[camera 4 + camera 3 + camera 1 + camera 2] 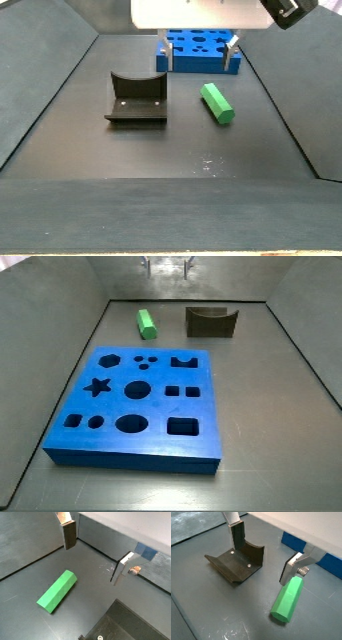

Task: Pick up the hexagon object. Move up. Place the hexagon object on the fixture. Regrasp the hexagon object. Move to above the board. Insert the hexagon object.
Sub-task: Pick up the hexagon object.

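The hexagon object (146,323) is a bright green bar lying flat on the dark floor, also seen in both wrist views (57,590) (288,599) and a side view (217,103). The fixture (211,321) (136,100) (234,562) is a dark notched block beside it. The blue board (134,406) (197,50) with dark cut-outs lies further off. My gripper (199,62) (92,565) (261,566) hangs open above the floor, over the gap between bar and fixture. Nothing sits between its fingers (69,537).
Grey walls (80,346) enclose the floor on all sides. One wall's foot runs close behind the gripper in a wrist view (100,549). The board's blue corner (298,543) shows behind one finger.
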Tool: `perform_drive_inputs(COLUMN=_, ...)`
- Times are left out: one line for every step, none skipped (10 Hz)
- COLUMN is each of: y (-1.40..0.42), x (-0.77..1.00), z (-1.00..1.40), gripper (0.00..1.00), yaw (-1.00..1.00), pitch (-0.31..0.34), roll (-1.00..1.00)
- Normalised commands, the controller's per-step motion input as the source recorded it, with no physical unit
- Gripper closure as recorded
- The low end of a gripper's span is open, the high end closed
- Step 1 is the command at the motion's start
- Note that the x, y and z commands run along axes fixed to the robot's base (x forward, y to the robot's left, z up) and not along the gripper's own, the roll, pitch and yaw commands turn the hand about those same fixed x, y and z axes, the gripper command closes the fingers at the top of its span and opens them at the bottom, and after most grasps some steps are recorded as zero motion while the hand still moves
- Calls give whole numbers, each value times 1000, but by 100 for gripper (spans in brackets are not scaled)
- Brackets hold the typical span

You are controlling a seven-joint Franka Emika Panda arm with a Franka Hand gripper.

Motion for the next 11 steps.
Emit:
perform_drive_inputs(y=-114, x=-134, z=-463, gripper=0, yaw=0, pitch=-180, roll=-129)
perform_drive_inputs(y=-877, x=-91, z=-697, gripper=0, yaw=283, pitch=0, roll=180)
perform_drive_inputs(y=-529, x=-57, z=-677, gripper=0, yaw=674, pitch=40, roll=226)
perform_drive_inputs(y=-360, x=-9, z=-654, gripper=0, yaw=846, pitch=0, roll=214)
perform_drive_inputs(y=-146, x=31, z=-114, gripper=0, yaw=494, pitch=-34, roll=17)
perform_drive_inputs(y=-200, x=23, z=-183, gripper=0, yaw=0, pitch=0, roll=0)
perform_drive_inputs(y=-100, x=-577, z=-983, gripper=0, yaw=374, pitch=-14, roll=-37)
perform_drive_inputs(y=0, x=-329, z=-969, gripper=0, yaw=777, pitch=0, roll=0)
perform_drive_inputs(y=0, x=-474, z=-1000, gripper=0, yaw=749, pitch=-46, roll=0)
perform_drive_inputs(y=314, x=-449, z=-860, gripper=0, yaw=560, pitch=-103, roll=-131)
perform_drive_inputs(y=0, x=-46, z=0, gripper=0, yaw=0, pitch=0, roll=0)
